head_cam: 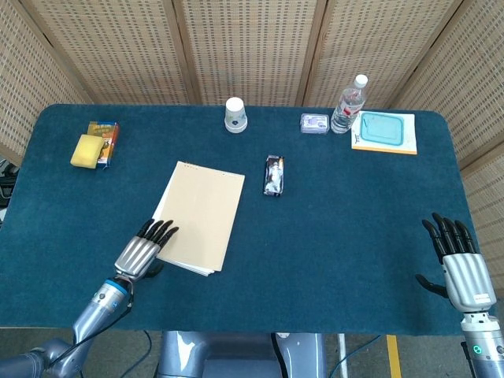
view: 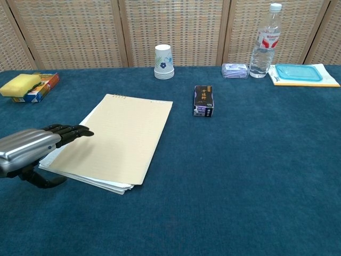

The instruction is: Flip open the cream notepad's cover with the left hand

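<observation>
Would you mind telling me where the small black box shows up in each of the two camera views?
Head view: the black box lies near the middle of the table, just right of the cream notepad.
Chest view: the black box stands right of the notepad's far corner.
Shared landmark: the paper cup sits behind it, slightly left.
</observation>
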Controlling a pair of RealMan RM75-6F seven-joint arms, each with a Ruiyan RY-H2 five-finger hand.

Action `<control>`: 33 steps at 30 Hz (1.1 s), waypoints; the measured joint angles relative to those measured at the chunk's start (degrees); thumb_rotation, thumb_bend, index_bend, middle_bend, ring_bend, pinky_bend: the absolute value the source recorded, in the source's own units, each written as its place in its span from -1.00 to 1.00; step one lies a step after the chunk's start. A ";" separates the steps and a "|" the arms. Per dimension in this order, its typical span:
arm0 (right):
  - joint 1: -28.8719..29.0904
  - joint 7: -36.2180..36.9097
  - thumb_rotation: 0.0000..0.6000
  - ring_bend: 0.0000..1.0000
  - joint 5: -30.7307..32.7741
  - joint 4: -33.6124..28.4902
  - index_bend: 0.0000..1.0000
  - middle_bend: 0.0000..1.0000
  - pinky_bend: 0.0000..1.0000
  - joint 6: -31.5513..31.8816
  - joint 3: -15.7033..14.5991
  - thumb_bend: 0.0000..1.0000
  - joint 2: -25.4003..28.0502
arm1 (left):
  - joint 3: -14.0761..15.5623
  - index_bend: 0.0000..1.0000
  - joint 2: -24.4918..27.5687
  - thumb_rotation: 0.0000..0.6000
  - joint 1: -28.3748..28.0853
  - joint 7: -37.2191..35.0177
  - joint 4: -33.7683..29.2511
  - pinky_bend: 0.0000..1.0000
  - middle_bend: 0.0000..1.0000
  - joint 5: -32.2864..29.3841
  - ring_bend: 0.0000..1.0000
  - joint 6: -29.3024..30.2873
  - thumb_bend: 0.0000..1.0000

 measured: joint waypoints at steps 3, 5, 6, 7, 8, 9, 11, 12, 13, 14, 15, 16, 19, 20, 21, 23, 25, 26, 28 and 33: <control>0.00 0.04 1.00 -1.00 0.06 -0.02 -1.00 -1.00 -1.00 -0.03 0.01 -1.00 0.02 | -0.21 -1.00 -0.45 1.00 -0.41 -0.33 0.63 -1.00 -1.00 -0.58 -1.00 -0.65 -0.24; 0.01 0.09 1.00 -1.00 0.07 -0.01 -1.00 -1.00 -1.00 -0.08 0.00 -1.00 0.03 | -0.30 -1.00 -0.72 1.00 -0.61 -0.51 0.99 -1.00 -1.00 -0.82 -1.00 -0.92 -0.24; 0.02 0.10 1.00 -1.00 0.09 0.00 -1.00 -1.00 -1.00 -0.10 0.00 -1.00 0.02 | -0.41 -1.00 -0.91 1.00 -0.76 -0.71 1.25 -1.00 -1.00 -0.97 -1.00 -1.02 -0.24; 0.02 0.07 1.00 -1.00 0.12 0.03 -1.00 -1.00 -1.00 -0.11 0.00 -1.00 0.01 | -0.52 -1.00 -1.04 1.00 -0.86 -0.89 1.41 -1.00 -1.00 -1.11 -1.00 -1.06 -0.24; 0.02 0.04 1.00 -1.00 0.14 0.04 -1.00 -1.00 -1.00 -0.14 0.01 -1.00 0.00 | -0.65 -1.00 -1.16 1.00 -0.98 -1.02 1.53 -1.00 -1.00 -1.26 -1.00 -1.09 -0.24; 0.03 0.06 1.00 -1.00 0.15 0.05 -1.00 -1.00 -1.00 -0.16 0.01 -1.00 -0.01 | -0.75 -1.00 -1.24 1.00 -1.13 -1.04 1.66 -1.00 -1.00 -1.41 -1.00 -1.13 -0.24; 0.06 0.04 1.00 -1.00 0.14 0.07 -1.00 -1.00 -1.00 -0.20 0.01 -1.00 -0.03 | -0.83 -1.00 -1.29 1.00 -1.29 -0.80 1.75 -1.00 -1.00 -1.57 -1.00 -1.27 -0.24; 0.07 0.03 1.00 -1.00 0.16 0.06 -1.00 -1.00 -1.00 -0.21 0.01 -1.00 -0.04 | -0.87 -1.00 -1.32 1.00 -1.43 -0.60 1.77 -1.00 -1.00 -1.77 -1.00 -1.46 -0.24; 0.07 0.03 1.00 -1.00 0.16 0.07 -1.00 -1.00 -1.00 -0.23 0.00 -1.00 -0.05 | -0.88 -1.00 -1.34 1.00 -1.51 -0.46 1.77 -1.00 -1.00 -1.87 -1.00 -1.55 -0.24; 0.07 0.03 1.00 -1.00 0.17 0.07 -1.00 -1.00 -1.00 -0.25 -0.01 -1.00 -0.05 | -0.88 -1.00 -1.36 1.00 -1.57 -0.31 1.78 -1.00 -1.00 -1.97 -1.00 -1.62 -0.24; 0.07 0.04 1.00 -1.00 0.18 0.06 -1.00 -1.00 -1.00 -0.26 -0.02 -1.00 -0.05 | -0.88 -1.00 -1.40 1.00 -1.65 -0.14 1.79 -1.00 -1.00 -2.15 -1.00 -1.73 -0.24; 0.07 0.06 1.00 -1.00 0.18 0.06 -1.00 -1.00 -1.00 -0.27 -0.02 -1.00 -0.05 | -0.88 -1.00 -1.43 1.00 -1.70 -0.05 1.80 -1.00 -1.00 -2.29 -1.00 -1.84 -0.24; 0.07 0.09 1.00 -1.00 0.19 0.03 -1.00 -1.00 -1.00 -0.26 -0.03 -1.00 -0.03 | -0.81 -1.00 -1.61 1.00 -1.88 0.29 2.06 -1.00 -1.00 -2.88 -1.00 -2.47 -0.24; 0.07 0.09 1.00 -1.00 0.19 0.02 -1.00 -1.00 -1.00 -0.27 -0.03 -1.00 -0.02 | -0.76 -1.00 -1.66 1.00 -1.93 0.38 2.18 -1.00 -1.00 -3.04 -1.00 -2.61 -0.24; 0.08 0.09 1.00 -1.00 0.19 0.02 -1.00 -1.00 -1.00 -0.29 -0.03 -1.00 -0.02 | -0.71 -1.00 -1.70 1.00 -1.97 0.46 2.29 -1.00 -1.00 -3.14 -1.00 -2.67 -0.24; 0.10 0.11 1.00 -1.00 0.19 -0.03 -1.00 -1.00 -1.00 -0.34 -0.05 -1.00 -0.02 | -0.68 -1.00 -1.77 1.00 -2.01 0.43 2.47 -1.00 -1.00 -3.31 -1.00 -2.74 -0.25; 0.10 0.12 1.00 -1.00 0.21 -0.03 -1.00 -1.00 -1.00 -0.38 -0.06 -1.00 0.00 | -0.71 -1.00 -1.88 1.00 -2.08 0.25 2.74 -1.00 -1.00 -3.53 -1.00 -2.82 -0.25; 0.11 0.12 1.00 -1.00 0.20 -0.03 -1.00 -1.00 -1.00 -0.38 -0.07 -1.00 0.00 | -0.73 -1.00 -1.93 1.00 -2.12 0.21 2.86 -1.00 -1.00 -3.60 -1.00 -2.84 -0.23; 0.12 0.15 1.00 -1.00 0.20 -0.04 -1.00 -1.00 -1.00 -0.42 -0.08 -1.00 0.00 | -0.78 -1.00 -2.04 1.00 -2.21 0.19 3.13 -1.00 -1.00 -3.69 -1.00 -2.83 -0.18; 0.16 0.10 1.00 -1.00 0.27 -0.08 -1.00 -1.00 -1.00 -0.55 -0.07 -1.00 -0.03 | -1.09 -1.00 -2.58 1.00 -2.59 0.42 3.93 -1.00 -1.00 -3.99 -1.00 -2.84 0.03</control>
